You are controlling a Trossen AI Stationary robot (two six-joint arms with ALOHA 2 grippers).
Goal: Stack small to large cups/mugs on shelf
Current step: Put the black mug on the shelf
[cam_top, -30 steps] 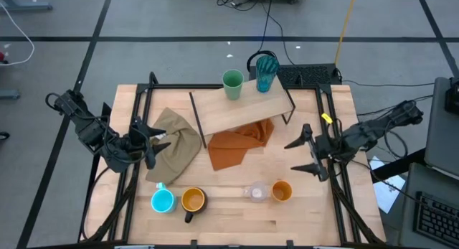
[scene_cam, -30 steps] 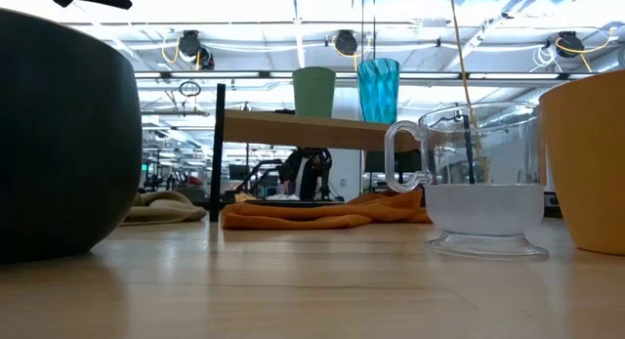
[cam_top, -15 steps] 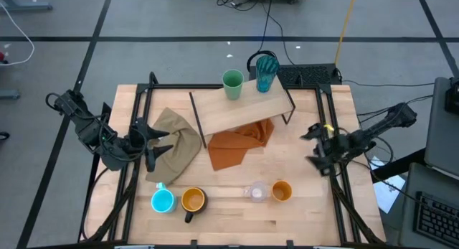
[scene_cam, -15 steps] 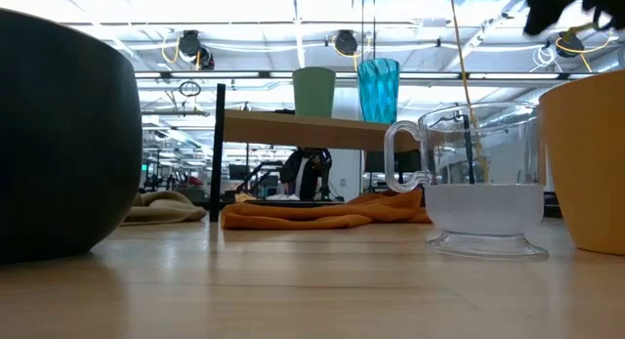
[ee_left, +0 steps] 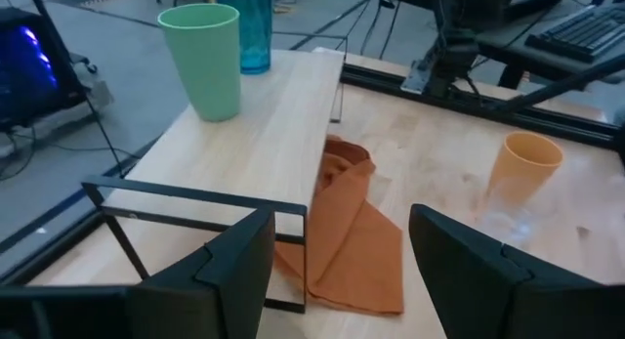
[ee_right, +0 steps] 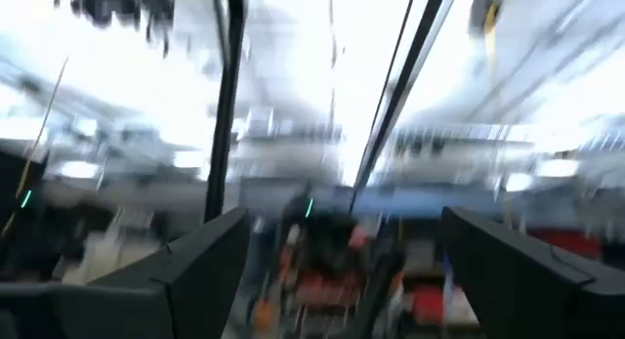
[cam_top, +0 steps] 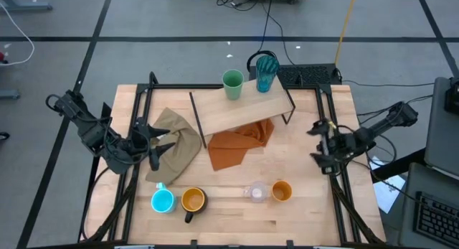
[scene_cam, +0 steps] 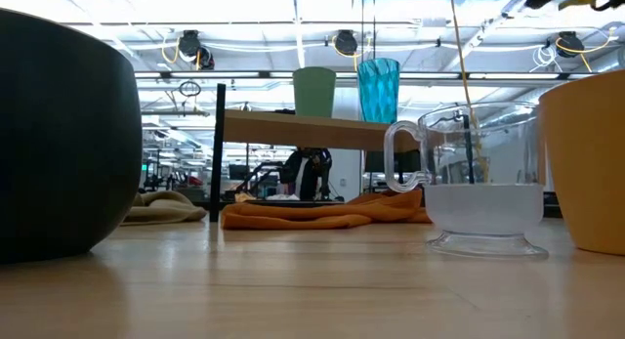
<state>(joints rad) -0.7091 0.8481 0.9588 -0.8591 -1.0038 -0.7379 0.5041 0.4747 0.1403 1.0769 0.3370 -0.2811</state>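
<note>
The shelf (cam_top: 240,109) stands mid-table on black legs. On its far edge stand a green cup (cam_top: 232,85) and a teal ribbed tumbler (cam_top: 266,72). Along the table's near edge stand a blue mug (cam_top: 163,200), a black mug with a yellow inside (cam_top: 193,200), a clear glass (cam_top: 256,192) and an orange cup (cam_top: 281,191). My left gripper (cam_top: 159,145) hangs open above a beige cloth at the left, pointing at the shelf (ee_left: 244,144). My right gripper (cam_top: 316,144) is open at the table's right side, tipped upward, with nothing between its fingers.
An orange cloth (cam_top: 240,145) lies under and in front of the shelf. A beige cloth (cam_top: 179,143) lies to the shelf's left. Black frame rails (cam_top: 337,177) run along both table sides. Bare tabletop shows between the shelf and the row of cups.
My right gripper has drawn back toward the table's right edge and tipped its fingers upward, staying open and holding nothing. The cups and cloths have not moved.
</note>
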